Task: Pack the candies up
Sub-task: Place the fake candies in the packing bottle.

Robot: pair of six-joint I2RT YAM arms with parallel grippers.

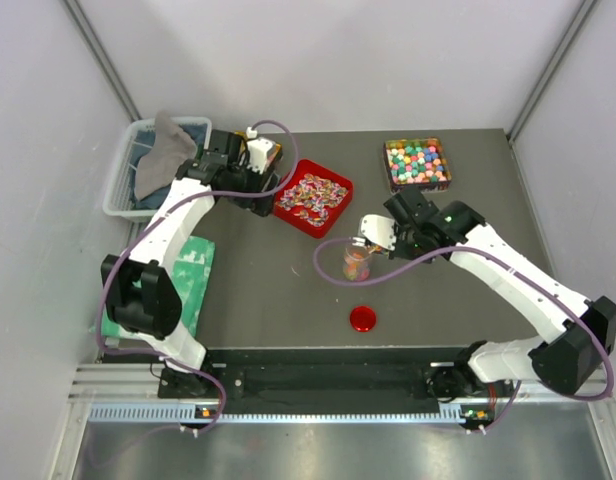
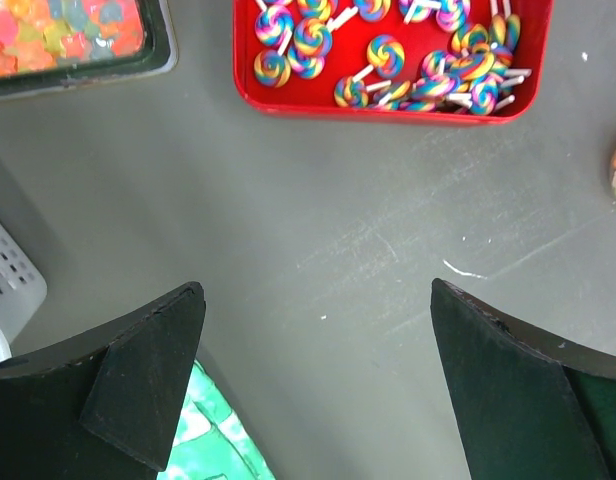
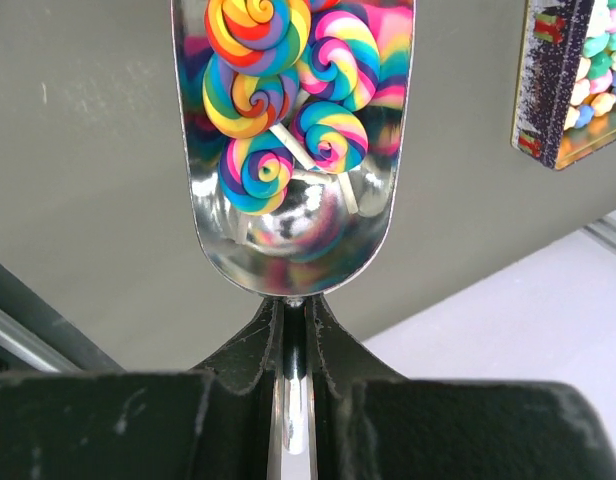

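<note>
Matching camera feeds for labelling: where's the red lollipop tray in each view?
Top external: red tray just left of centre.
Left wrist: red tray along the top edge, right of centre.
Right wrist: not in view; only the scoop of lollipops.
Shared landmark: the grey table top.

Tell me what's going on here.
The right gripper is shut on the handle of a shiny metal scoop carrying rainbow swirl lollipops, close to a small clear jar with colourful contents. The left gripper hangs open over the dark table, near the red rectangular tray of lollipops. A round red lid lies on the table, off the jar.
</note>
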